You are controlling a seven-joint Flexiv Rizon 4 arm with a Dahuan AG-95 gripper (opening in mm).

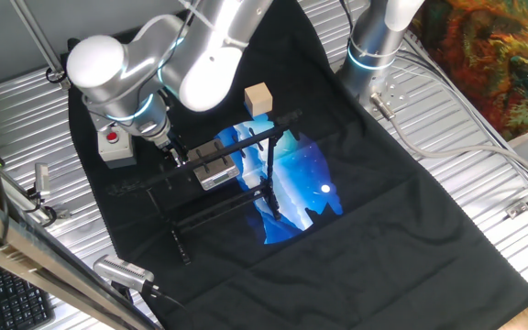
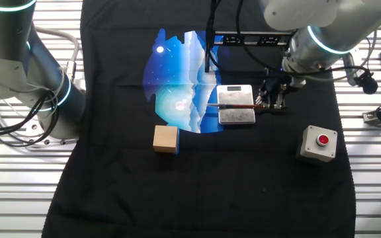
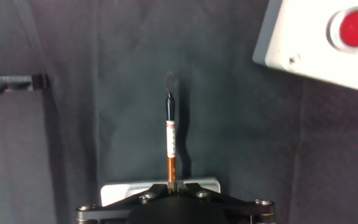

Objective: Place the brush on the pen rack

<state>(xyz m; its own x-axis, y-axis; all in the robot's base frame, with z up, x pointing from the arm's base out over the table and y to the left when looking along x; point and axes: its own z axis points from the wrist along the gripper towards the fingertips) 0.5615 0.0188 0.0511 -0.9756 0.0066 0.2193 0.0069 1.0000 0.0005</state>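
We've got the brush (image 2: 233,105) pinched in our gripper (image 2: 270,99), held over the scale, clear of the rack (image 2: 236,104), shaft pointing straight away from the fingers, so moving it to the rack looks next.

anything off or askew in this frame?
Nothing stands out. The brush is held over the scale, clear of the rack, one end at the tool. The cube and button box sit upright on the cloth, apart from the rack. Nothing is spilled or visibly damaged.
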